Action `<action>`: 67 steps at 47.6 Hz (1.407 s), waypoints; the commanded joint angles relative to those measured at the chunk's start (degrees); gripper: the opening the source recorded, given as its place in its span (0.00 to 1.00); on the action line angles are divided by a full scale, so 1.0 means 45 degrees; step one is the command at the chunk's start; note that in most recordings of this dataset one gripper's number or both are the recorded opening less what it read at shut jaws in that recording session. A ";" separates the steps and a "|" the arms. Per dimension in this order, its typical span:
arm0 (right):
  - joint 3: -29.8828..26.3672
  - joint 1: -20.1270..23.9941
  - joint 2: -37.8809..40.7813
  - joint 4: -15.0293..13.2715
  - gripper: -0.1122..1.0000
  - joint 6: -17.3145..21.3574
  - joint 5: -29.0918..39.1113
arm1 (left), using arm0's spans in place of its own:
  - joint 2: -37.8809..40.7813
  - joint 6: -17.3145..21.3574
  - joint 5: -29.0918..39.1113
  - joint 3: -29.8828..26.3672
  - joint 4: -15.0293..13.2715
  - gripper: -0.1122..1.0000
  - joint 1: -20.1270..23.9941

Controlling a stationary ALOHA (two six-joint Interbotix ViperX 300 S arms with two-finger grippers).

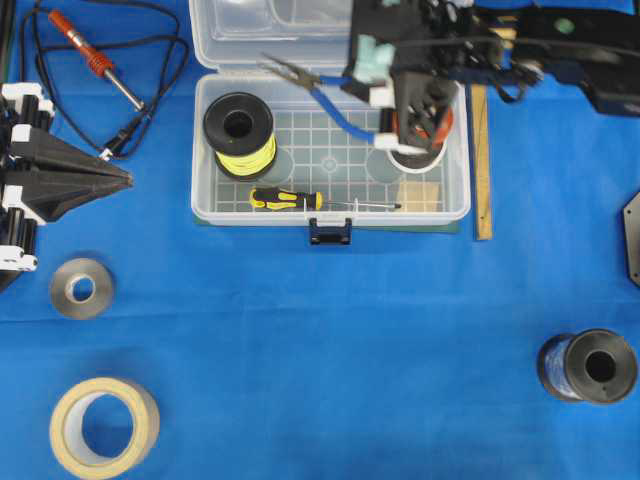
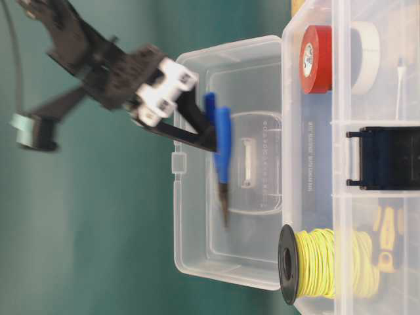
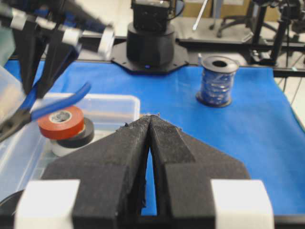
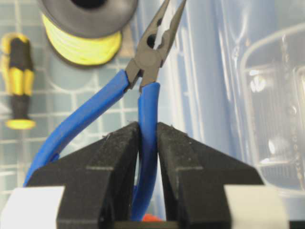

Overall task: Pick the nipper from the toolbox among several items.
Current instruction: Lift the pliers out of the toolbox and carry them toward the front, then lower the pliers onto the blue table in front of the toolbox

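Nipper [image 4: 143, 95] hangs above the open toolbox [image 1: 205, 205], one blue handle pinched in the right end effector [image 4: 147, 157] — its pointed jaws aim toward the yellow wire spool [image 1: 240, 135]. A black-and-yellow screwdriver [image 1: 290, 199] lies along the front wall inside. The left end effector [image 3: 150, 143] sits closed and empty over the blue bench [image 1: 330, 350]

My right claw [image 4: 147, 162] is black with white bands. The nipper [image 4: 143, 95] has blue handles and dark jaws. The toolbox [image 1: 205, 160] is clear with a grid-patterned floor and a dark blue latch [image 1: 329, 232]. The screwdriver [image 1: 285, 199] is black and yellow; the bench [image 1: 330, 340] is blue.
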 commanded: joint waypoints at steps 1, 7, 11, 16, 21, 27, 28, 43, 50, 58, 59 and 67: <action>0.0059 0.0742 -0.0664 0.0117 0.22 0.0156 -0.0117 | 0.0039 -0.0020 -0.0059 -0.0137 -0.0039 0.10 0.0000; 0.0430 0.2012 -0.0801 0.0176 0.22 0.0859 -0.0313 | 0.0039 -0.0020 -0.0059 -0.0137 -0.0039 0.10 0.0000; 0.0645 0.2871 -0.0742 0.0176 0.22 0.1465 -0.0586 | 0.0039 -0.0020 -0.0059 -0.0137 -0.0039 0.10 0.0000; 0.0938 0.3867 -0.0430 0.0176 0.22 0.2285 -0.1230 | 0.0039 -0.0020 -0.0098 -0.0137 -0.0039 0.10 0.0020; 0.1152 0.4570 0.0156 0.0176 0.22 0.2988 -0.1895 | 0.0039 -0.0020 -0.0098 -0.0137 -0.0039 0.10 0.0078; 0.1191 0.5234 0.1270 0.0176 0.22 0.3711 -0.2793 | 0.0039 -0.0020 -0.0098 -0.0137 -0.0039 0.10 0.0137; 0.1172 0.5313 0.1465 0.0176 0.22 0.3789 -0.2930 | 0.0039 -0.0020 -0.0098 -0.0137 -0.0039 0.10 0.0137; 0.1094 0.5469 0.3477 0.0176 0.22 0.4668 -0.3633 | 0.0039 -0.0020 -0.0020 -0.0098 -0.0039 0.10 0.0156; 0.1074 0.5469 0.3613 0.0176 0.23 0.4707 -0.3516 | 0.0039 -0.0020 0.0000 -0.0098 -0.0039 0.10 0.0156; 0.1055 0.5430 0.3594 0.0176 0.59 0.4727 -0.3301 | 0.0020 -0.0020 0.0000 -0.0098 -0.0039 0.10 0.0156; 0.1055 0.5391 0.3594 0.0176 0.65 0.4727 -0.3262 | 0.0039 -0.0039 0.0000 -0.0098 -0.0039 0.10 0.0156; 0.1055 0.5117 0.2969 0.0137 0.86 0.4727 -0.2246 | 0.0000 -0.0039 0.0039 -0.0098 -0.0039 0.10 0.0156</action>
